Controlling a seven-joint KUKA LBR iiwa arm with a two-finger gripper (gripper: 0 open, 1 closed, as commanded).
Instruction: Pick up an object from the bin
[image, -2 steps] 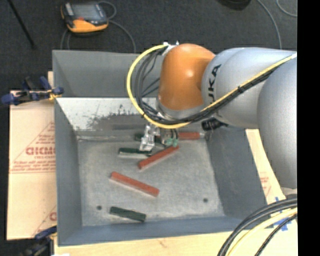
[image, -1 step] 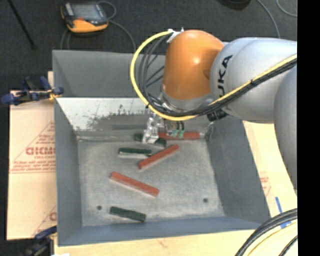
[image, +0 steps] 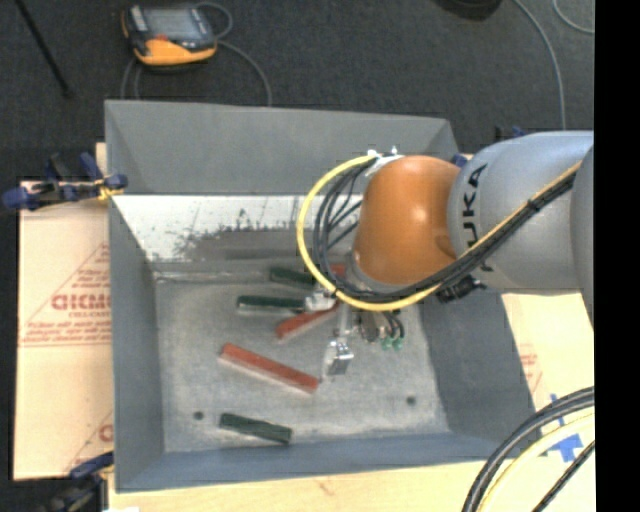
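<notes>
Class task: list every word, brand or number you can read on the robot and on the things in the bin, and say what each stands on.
"KUKA": dark letters running sideways on the arm's grey casing, beside the orange cover.
Red stick and dark green stick in the bin: no lettering can be read on them.

Clear floor along left side and front-right corner of grey metal bin (image: 135, 340); obstructions: long red-brown bar (image: 268, 368) mid-floor, dark green bar (image: 255, 429) near front wall, cluster of green and red bars (image: 270, 301) towards back, overhung by arm's orange cover (image: 405, 220).
</notes>
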